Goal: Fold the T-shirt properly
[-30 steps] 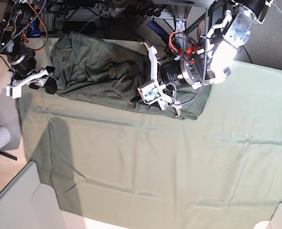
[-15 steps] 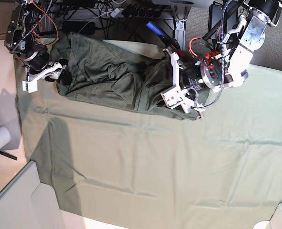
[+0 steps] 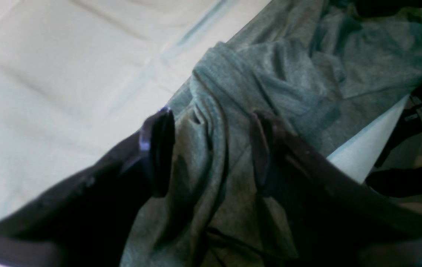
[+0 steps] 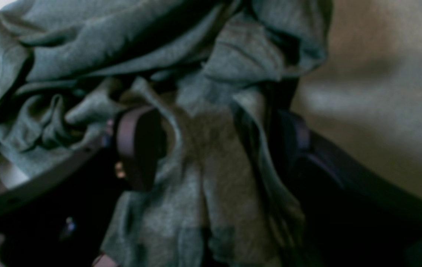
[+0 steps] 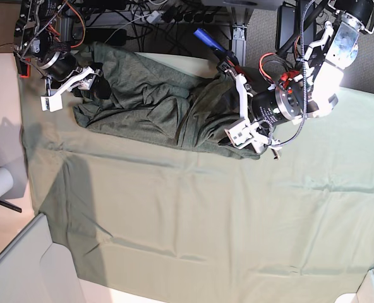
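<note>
While base hides it, wrists show T-shirt (image 3: 211, 178) between fingers (image 4: 138, 144)

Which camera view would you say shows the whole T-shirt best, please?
The base view: the T-shirt lies bunched along the top part of the light-green cloth. Both wrist views show only blurred close folds of it between each tool's fingers.

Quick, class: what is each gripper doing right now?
Left gripper: open over a T-shirt fold.
Right gripper: open around bunched T-shirt fabric.
</note>
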`<state>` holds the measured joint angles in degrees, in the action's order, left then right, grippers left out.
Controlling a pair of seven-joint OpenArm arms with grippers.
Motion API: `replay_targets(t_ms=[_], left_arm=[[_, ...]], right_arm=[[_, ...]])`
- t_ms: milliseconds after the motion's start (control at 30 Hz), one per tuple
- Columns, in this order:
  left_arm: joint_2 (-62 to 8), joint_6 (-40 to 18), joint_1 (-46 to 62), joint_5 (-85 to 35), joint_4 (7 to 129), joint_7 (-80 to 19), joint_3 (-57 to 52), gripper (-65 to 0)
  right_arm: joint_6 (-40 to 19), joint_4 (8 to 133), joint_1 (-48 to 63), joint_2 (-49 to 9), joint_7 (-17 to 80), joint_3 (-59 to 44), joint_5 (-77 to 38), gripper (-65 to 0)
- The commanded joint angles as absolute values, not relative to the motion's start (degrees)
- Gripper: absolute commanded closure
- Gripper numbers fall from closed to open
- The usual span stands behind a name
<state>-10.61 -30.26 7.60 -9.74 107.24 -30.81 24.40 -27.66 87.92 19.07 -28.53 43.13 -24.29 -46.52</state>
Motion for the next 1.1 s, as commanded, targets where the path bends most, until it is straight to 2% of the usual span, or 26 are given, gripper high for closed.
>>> replay_targets(t_ms=[0, 533, 600, 767, 1067], left_arm=[[-10.5, -30.7, 7.0, -10.5, 108.2, -29.4, 24.3, -35.1], [-10.9, -30.7, 7.0, -11.6, 108.2, -29.8, 24.3, -35.0], [-11.5, -30.7, 7.0, -11.6, 108.2, -29.8, 24.3, -35.0], [-13.1, -30.7, 7.0, -11.8, 108.2, -29.8, 24.2, -35.0], [-13.5, -30.7, 7.0, -15.3, 108.2, -29.8, 18.0, -35.0]], right_arm=[[-27.9, 88.7, 18.9, -29.5, 43.3, -24.5, -46.9, -43.7], [-27.7, 88.6, 18.7, -25.4, 35.8, -24.5, -40.9, -42.9], [-27.7, 88.6, 18.7, -25.3, 35.1, -24.5, -40.7, -34.5], [-27.7, 88.6, 18.8, -25.3, 30.9, -24.5, -35.7, 0.0], [-27.6, 88.6, 18.7, -25.4, 26.9, -25.7, -25.6, 0.0]])
